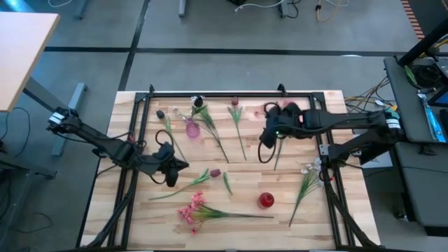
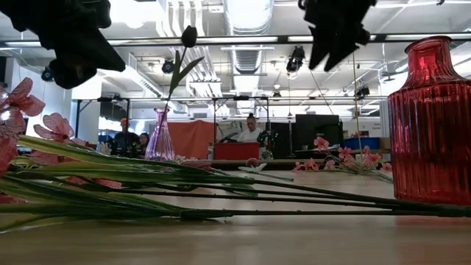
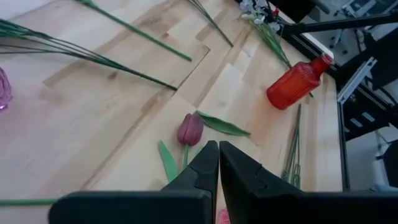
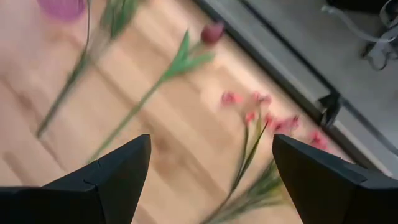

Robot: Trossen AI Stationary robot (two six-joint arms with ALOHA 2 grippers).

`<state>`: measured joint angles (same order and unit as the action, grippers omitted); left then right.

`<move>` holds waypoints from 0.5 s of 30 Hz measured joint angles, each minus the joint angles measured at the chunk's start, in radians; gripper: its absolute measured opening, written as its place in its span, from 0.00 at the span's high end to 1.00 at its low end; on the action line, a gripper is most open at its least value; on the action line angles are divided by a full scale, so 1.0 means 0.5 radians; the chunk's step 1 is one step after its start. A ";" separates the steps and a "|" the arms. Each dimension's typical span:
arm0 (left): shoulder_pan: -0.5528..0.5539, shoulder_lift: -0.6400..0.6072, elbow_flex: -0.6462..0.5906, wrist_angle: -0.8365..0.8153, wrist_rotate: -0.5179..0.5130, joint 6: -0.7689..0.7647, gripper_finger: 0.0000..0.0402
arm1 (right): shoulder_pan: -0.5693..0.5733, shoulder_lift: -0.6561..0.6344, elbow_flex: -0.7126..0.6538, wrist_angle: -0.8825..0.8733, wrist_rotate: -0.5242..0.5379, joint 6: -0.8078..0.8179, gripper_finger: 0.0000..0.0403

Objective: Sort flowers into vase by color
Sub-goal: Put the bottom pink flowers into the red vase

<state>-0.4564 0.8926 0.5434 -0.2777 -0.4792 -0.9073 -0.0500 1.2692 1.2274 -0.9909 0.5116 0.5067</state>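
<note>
A maroon tulip (image 1: 215, 172) lies on the table and shows just ahead of my shut left gripper (image 3: 217, 157) in the left wrist view (image 3: 190, 129); the gripper (image 1: 171, 168) hovers by its stem. A pink spray (image 1: 192, 210) lies near the red vase (image 1: 266, 201). My right gripper (image 1: 269, 136) is open, held above the far part of the table; below it are another tulip (image 4: 212, 31) and a pink spray (image 4: 261, 115). A whitish spray (image 1: 308, 169) lies at the right. A dark bud (image 2: 189, 35) stands in the purple vase (image 2: 160, 138).
A loose green leaf (image 3: 224, 126) lies beside the tulip bud. More stems (image 1: 238, 129) lie across the far half of the table. A black frame (image 1: 231, 93) runs around the table's edges. People sit in the room beyond the table (image 2: 252, 126).
</note>
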 joint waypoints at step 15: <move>0.000 0.161 0.001 -0.028 0.398 -0.056 1.00 | 0.079 -0.100 -0.277 0.118 -0.081 0.165 0.19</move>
<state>-0.4564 0.9729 0.5438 -0.2916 -0.2801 -0.9352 -0.0105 1.2194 1.0889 -0.9319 0.4709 0.5894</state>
